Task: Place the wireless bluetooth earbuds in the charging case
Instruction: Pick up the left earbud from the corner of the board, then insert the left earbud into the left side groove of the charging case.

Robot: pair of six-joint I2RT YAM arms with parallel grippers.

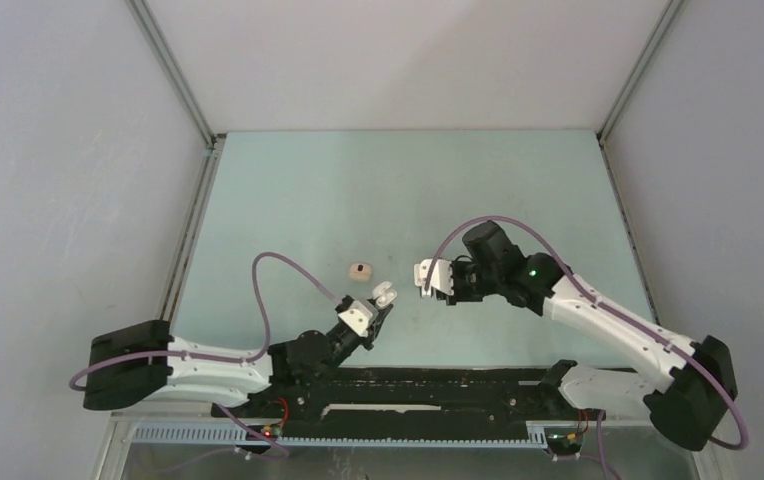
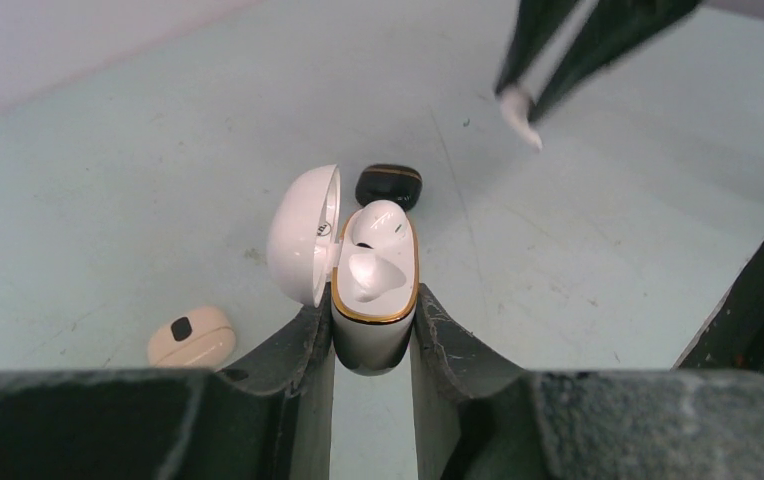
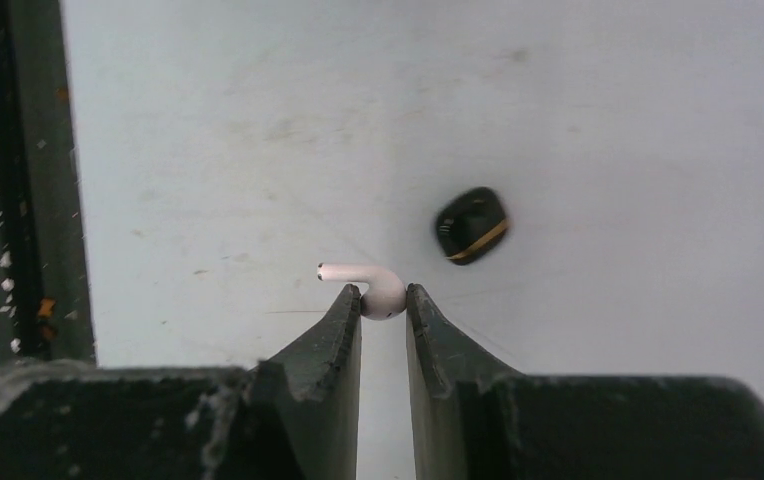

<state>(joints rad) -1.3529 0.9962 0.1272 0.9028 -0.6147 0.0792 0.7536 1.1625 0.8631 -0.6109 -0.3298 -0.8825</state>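
1. Left pincer (image 2: 371, 302): clamped on one open white charging case (image 2: 378, 275), its lid swung left.
2. Right pincer (image 3: 383, 296): clamped on one white earbud (image 3: 379, 295), stem pointing left.
3. One black case (image 3: 471, 225) lies ahead of both pincers. One beige case (image 2: 191, 338) lies to the left.
4. Bare counter (image 1: 378, 180) extends ahead to its far edge.

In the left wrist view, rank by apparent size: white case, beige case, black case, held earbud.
1. white case, nearest the camera.
2. beige case.
3. black case, farther off, so its true rank against beige is unsure.
4. earbud.
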